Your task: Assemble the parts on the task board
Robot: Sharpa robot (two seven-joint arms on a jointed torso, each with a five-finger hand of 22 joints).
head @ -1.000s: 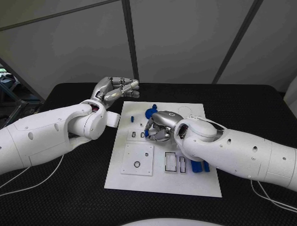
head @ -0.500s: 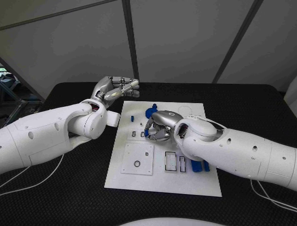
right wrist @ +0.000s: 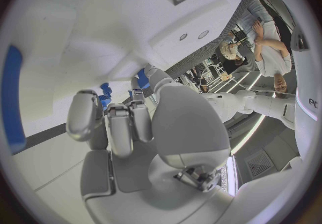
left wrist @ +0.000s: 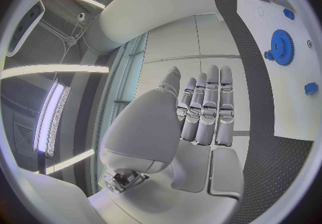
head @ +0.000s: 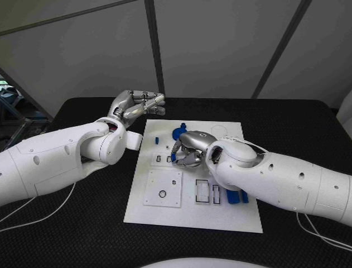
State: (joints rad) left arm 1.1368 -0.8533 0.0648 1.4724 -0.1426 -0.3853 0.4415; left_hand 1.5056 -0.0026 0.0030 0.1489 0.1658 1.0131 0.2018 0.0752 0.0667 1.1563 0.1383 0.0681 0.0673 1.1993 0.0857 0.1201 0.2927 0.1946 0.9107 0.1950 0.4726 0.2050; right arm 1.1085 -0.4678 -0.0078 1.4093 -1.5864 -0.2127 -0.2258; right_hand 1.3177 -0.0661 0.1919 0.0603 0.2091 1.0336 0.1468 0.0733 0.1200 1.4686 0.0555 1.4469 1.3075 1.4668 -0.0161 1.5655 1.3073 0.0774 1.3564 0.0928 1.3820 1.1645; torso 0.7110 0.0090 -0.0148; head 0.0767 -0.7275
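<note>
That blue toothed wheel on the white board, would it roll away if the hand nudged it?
Probably not: the blue gear lies flat on the task board, so a nudge would likely slide it. It looks like stiff, light plastic. Set on edge, it might roll.

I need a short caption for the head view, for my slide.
Right hand works on blue parts on the task board; left hand is raised beside the board.

White task board [head: 193, 215] lies on black table [head: 304, 125].
</note>
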